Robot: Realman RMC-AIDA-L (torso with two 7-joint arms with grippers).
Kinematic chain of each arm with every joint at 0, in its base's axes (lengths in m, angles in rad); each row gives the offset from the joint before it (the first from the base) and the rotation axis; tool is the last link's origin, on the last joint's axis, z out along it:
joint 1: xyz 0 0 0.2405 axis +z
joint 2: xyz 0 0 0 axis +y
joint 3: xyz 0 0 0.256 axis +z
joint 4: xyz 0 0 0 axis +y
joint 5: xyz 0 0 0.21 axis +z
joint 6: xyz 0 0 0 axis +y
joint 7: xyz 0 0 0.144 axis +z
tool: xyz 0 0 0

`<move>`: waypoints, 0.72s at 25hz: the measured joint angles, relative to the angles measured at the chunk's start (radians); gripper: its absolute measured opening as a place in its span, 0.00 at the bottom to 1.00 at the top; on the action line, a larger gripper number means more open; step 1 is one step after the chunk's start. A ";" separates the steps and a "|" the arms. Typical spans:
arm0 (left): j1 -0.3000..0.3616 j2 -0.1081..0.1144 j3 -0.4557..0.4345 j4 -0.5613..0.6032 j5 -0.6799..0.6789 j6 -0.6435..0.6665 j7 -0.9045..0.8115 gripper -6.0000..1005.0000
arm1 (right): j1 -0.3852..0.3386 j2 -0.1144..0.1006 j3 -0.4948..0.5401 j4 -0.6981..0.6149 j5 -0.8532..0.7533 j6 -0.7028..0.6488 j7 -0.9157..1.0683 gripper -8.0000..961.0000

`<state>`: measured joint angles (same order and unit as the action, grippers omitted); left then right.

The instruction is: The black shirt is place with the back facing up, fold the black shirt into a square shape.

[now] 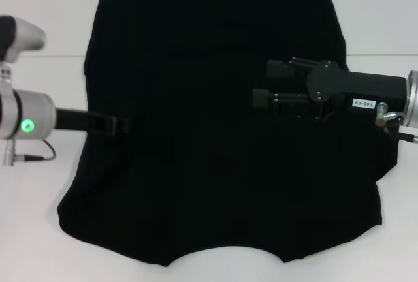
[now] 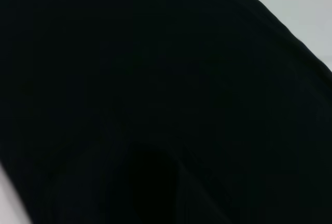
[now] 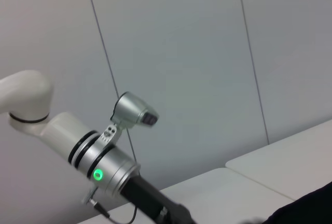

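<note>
Head view: you see the black shirt (image 1: 215, 132) spread flat across the white table (image 1: 39, 230), its curved neckline at the near edge and its straight hem at the far edge. Your left gripper (image 1: 121, 126) reaches in from the left, low at the shirt's left edge; black on black, so you cannot tell how its fingers stand. Your right gripper (image 1: 261, 86) comes in from the right over the shirt's right half, its two fingers lying level and fully parted, with nothing visibly between them.

Left wrist view: black shirt fabric (image 2: 155, 94) fills nearly all of the picture; a strip of the table (image 2: 295, 1) shows in one corner. No fingers can be made out.

Right wrist view: you look across at the left arm (image 3: 98, 162), its green lamp (image 3: 97, 174) lit, before a pale panelled wall (image 3: 181, 53). A small patch of shirt (image 3: 311, 208) lies in the corner.
</note>
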<state>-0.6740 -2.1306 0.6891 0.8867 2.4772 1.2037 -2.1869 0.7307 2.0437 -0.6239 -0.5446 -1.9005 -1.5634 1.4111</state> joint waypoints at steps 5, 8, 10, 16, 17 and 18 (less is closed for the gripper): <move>0.018 -0.019 0.017 -0.008 -0.027 0.023 0.020 0.02 | 0.000 0.000 -0.003 -0.001 0.000 0.000 0.000 0.93; 0.015 -0.015 0.018 -0.040 -0.068 0.053 0.032 0.02 | 0.000 -0.001 -0.003 -0.004 0.000 0.005 0.000 0.93; 0.007 -0.011 0.018 -0.061 -0.093 0.061 0.042 0.02 | 0.001 -0.002 -0.001 -0.004 0.002 0.006 0.005 0.93; 0.007 -0.016 0.018 -0.085 -0.235 0.078 0.093 0.13 | 0.000 -0.018 0.002 -0.009 0.029 0.023 0.054 0.93; 0.007 -0.017 0.018 -0.087 -0.267 0.100 0.112 0.15 | -0.001 -0.022 0.002 -0.009 0.031 0.028 0.066 0.93; 0.007 -0.017 0.018 -0.087 -0.267 0.100 0.112 0.18 | -0.001 -0.027 0.002 -0.010 0.031 0.038 0.089 0.93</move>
<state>-0.6666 -2.1472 0.7072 0.8000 2.2103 1.3036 -2.0749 0.7299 2.0169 -0.6217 -0.5543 -1.8691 -1.5256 1.5006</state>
